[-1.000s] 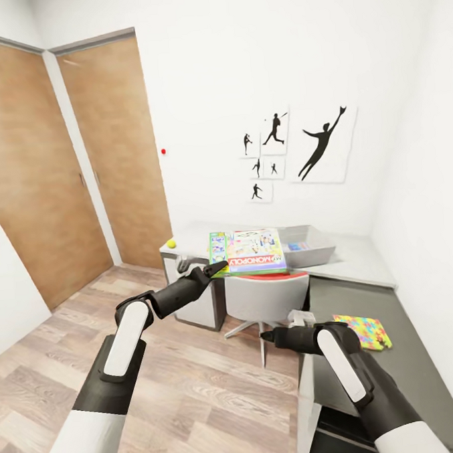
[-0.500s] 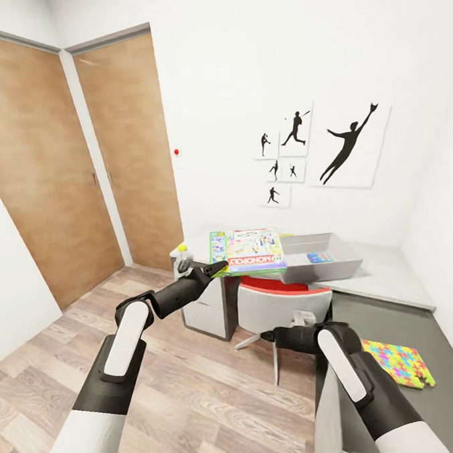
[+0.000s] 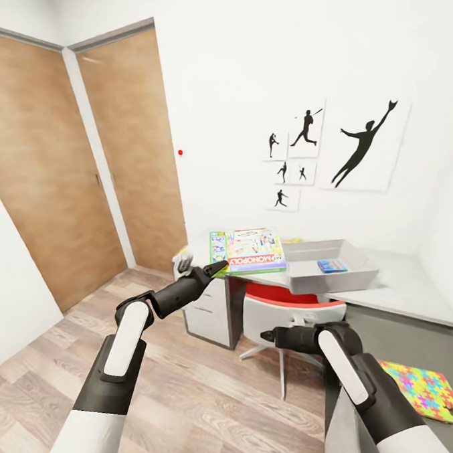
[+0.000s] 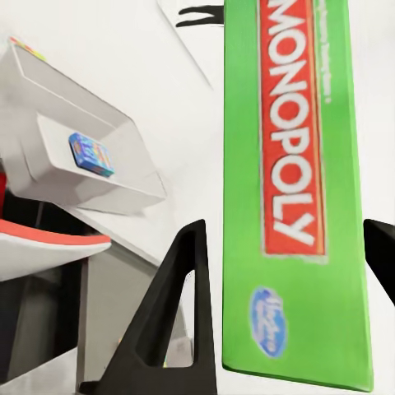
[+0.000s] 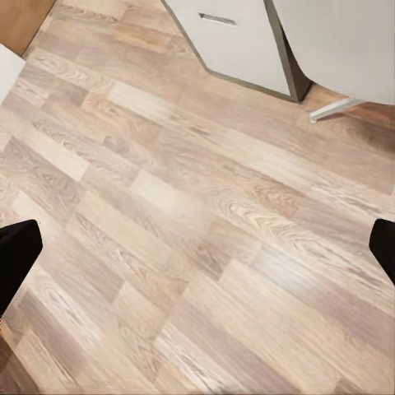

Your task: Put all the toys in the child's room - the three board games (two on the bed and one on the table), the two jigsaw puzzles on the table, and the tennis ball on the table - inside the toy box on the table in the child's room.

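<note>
My left gripper [image 3: 216,267] is shut on the green edge of the Monopoly board game [image 3: 255,250], holding it level in front of the table [image 3: 398,298]. In the left wrist view the box's green side [image 4: 288,164] sits between the fingers [image 4: 177,317]. The pale grey toy box [image 3: 304,283] stands on the table just right of the held game, with a small blue board game [image 3: 333,265] inside it. A jigsaw puzzle [image 3: 427,388] lies on the lower dark cabinet section. My right gripper [image 3: 265,335] hangs open over the wood floor [image 5: 197,247]. The bed is out of view.
A red-seated chair [image 3: 291,304] is tucked under the table below the toy box. A grey drawer unit [image 3: 208,315] supports the table's left end. Two wooden doors [image 3: 48,163] fill the left wall. Open plank floor [image 3: 196,389] lies between me and the table.
The whole view has shifted, so the camera moved: table and pictures now sit further right and closer. Both arms keep their pose and the Monopoly stays in the left gripper.
</note>
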